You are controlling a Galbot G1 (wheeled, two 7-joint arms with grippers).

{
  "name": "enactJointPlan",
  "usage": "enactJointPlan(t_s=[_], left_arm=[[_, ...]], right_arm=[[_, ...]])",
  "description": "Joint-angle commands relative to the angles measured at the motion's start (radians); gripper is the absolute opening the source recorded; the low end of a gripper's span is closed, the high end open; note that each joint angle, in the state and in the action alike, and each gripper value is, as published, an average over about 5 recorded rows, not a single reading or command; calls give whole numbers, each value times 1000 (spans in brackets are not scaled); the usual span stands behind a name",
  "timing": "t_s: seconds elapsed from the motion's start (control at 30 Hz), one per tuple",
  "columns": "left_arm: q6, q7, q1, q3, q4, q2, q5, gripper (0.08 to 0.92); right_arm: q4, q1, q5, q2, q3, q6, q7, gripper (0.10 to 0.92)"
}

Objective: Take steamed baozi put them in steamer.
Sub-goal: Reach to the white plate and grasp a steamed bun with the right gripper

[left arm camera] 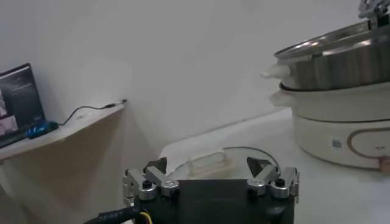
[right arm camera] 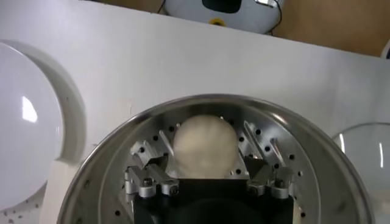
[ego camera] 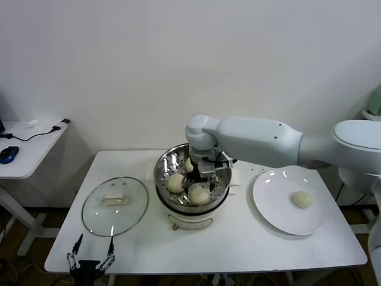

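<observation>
The steamer stands mid-table, a shiny steel basket on a cream pot base. In the head view it holds three baozi: one on the left, one at the front, and one at the back half hidden by my arm. My right gripper is down inside the basket. Its open jaws flank a baozi that rests on the perforated floor. Another baozi lies on the white plate to the right. My left gripper is parked open at the table's front left edge.
A round glass lid with a white handle lies flat left of the steamer, just beyond the left gripper. From there the steamer rises to one side. A side table with a blue mouse stands at the far left.
</observation>
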Motion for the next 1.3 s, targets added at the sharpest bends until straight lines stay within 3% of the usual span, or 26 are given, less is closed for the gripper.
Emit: enactJointPlan(t_s=[0.03, 0.23, 0.4, 0.5, 0.6, 0.87, 1.07, 1.3], left_arm=[[1, 1, 3, 4, -3, 7, -1, 823], [-2, -1, 6, 8, -1, 12, -13, 823], [-1, 0, 7, 25, -8, 10, -5, 823], [-1, 0, 8, 25, -13, 14, -3, 823], [0, 0, 9, 22, -16, 15, -4, 823], [-6, -1, 26, 23, -17, 5, 6, 823], [-10, -7, 37, 22, -17, -4, 9, 823], [-11, -7, 41, 20, -16, -14, 18, 823]], right_arm=[[-39, 90, 88, -72, 0, -74, 34, 823], [-25, 281, 342, -239, -228, -534, 232, 823], [-58, 278, 571, -371, -224, -893, 199, 823], [-83, 244, 624, -457, -196, -978, 161, 823], [-82, 203, 603, -545, -180, -989, 127, 823], [-114, -172, 301, -734, 110, -937, 37, 823], [-241, -472, 50, -722, 407, -826, 8, 823], [-344, -594, 11, -659, 523, -796, 30, 823]])
